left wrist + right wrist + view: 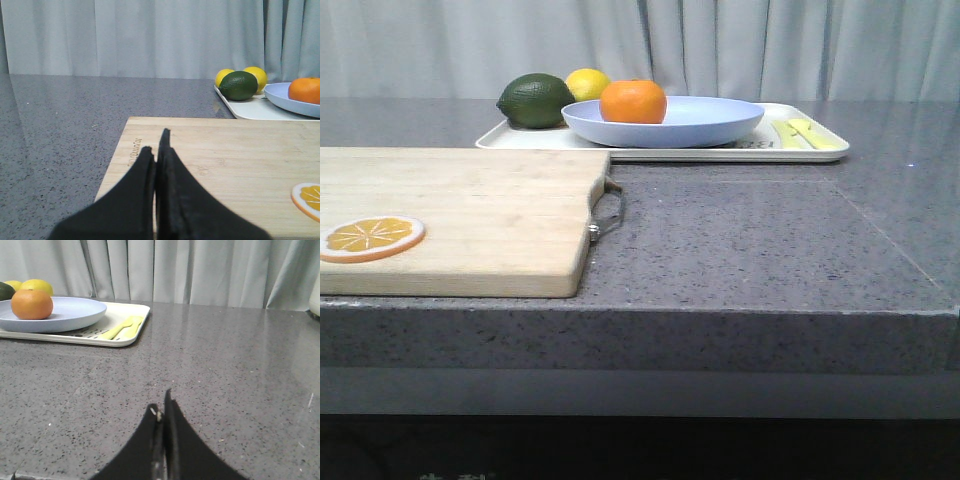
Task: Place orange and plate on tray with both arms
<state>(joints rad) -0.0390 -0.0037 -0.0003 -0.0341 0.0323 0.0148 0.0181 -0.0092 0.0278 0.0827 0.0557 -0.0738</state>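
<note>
The orange [633, 101] lies in the pale blue plate [710, 122], and the plate rests on the cream-white tray [720, 153] at the back of the counter. The orange also shows in the left wrist view [305, 90] and the right wrist view [31, 304], with the plate [75, 315] and tray [131, 325] under it. My left gripper [156, 145] is shut and empty over the wooden cutting board. My right gripper [161, 405] is shut and empty over the bare grey counter, well short of the tray. Neither gripper shows in the front view.
A dark green avocado [535, 100] and a yellow lemon [586, 84] sit at the tray's left end. A wooden cutting board [470, 215] with a metal handle [610, 212] lies front left, an orange slice disc [370, 238] on it. The counter's front edge [720, 312] is near.
</note>
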